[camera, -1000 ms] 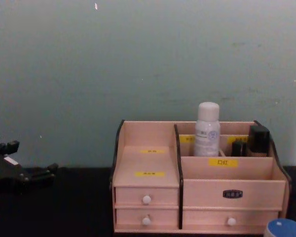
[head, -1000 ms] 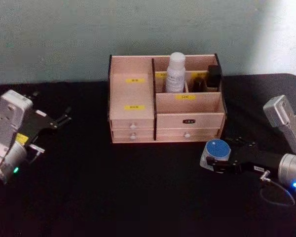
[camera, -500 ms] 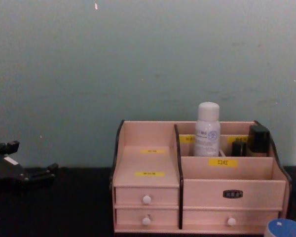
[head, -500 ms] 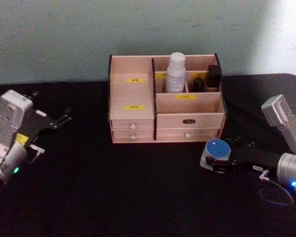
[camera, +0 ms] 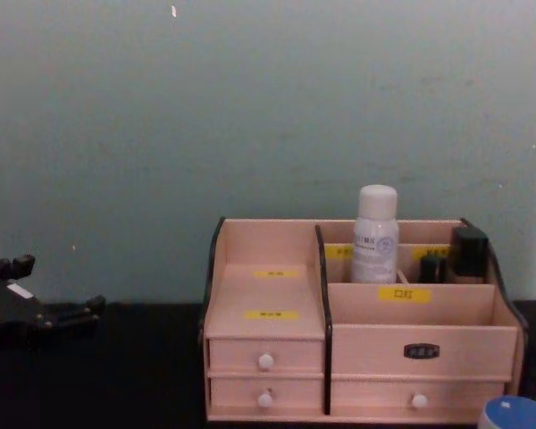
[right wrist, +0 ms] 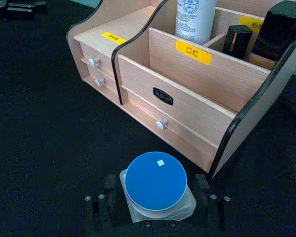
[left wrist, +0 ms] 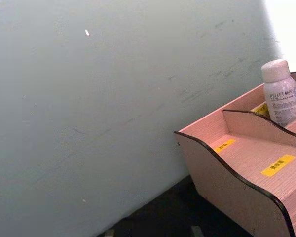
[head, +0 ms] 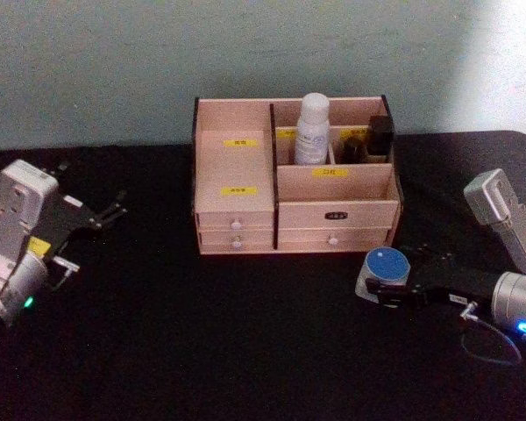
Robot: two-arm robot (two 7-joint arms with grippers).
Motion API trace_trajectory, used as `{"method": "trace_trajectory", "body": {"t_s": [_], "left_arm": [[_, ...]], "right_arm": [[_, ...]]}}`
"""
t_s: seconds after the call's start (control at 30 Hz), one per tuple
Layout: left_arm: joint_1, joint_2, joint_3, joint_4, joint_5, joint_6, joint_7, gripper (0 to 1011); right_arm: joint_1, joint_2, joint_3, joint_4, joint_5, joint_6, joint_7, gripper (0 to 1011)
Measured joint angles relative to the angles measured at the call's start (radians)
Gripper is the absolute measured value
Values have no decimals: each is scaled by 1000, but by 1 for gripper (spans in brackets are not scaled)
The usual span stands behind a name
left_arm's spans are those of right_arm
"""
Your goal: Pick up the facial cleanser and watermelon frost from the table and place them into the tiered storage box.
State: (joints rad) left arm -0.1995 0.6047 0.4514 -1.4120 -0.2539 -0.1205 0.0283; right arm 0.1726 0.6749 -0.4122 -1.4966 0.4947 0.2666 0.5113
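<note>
We see a black surface (head: 245,342) running back to a pale blue-green wall (head: 96,61). The wall carries a small white fleck (camera: 173,12) high up and a brighter patch (head: 508,61) toward the right. At the rear right of the tiered storage box (head: 237,167) stands a taller black container (head: 381,133), with a shorter black one (head: 354,149) just beside it on its left.
</note>
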Motion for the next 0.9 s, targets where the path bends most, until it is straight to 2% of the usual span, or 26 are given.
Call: {"method": "trace_trajectory", "body": {"t_s": [0.47,0.8,0.9], "left_arm": [[0,0,0,0,0,0,0,1001],[0,0,0,0,0,0,0,1001],[0,0,0,0,0,0,0,1001]], "right_arm": [[-1,0,1,0,0,-1,0,993],[-1,1,1,-1,1,-1,0,738],[-1,1,1,-2,1,-1,0,726]]}}
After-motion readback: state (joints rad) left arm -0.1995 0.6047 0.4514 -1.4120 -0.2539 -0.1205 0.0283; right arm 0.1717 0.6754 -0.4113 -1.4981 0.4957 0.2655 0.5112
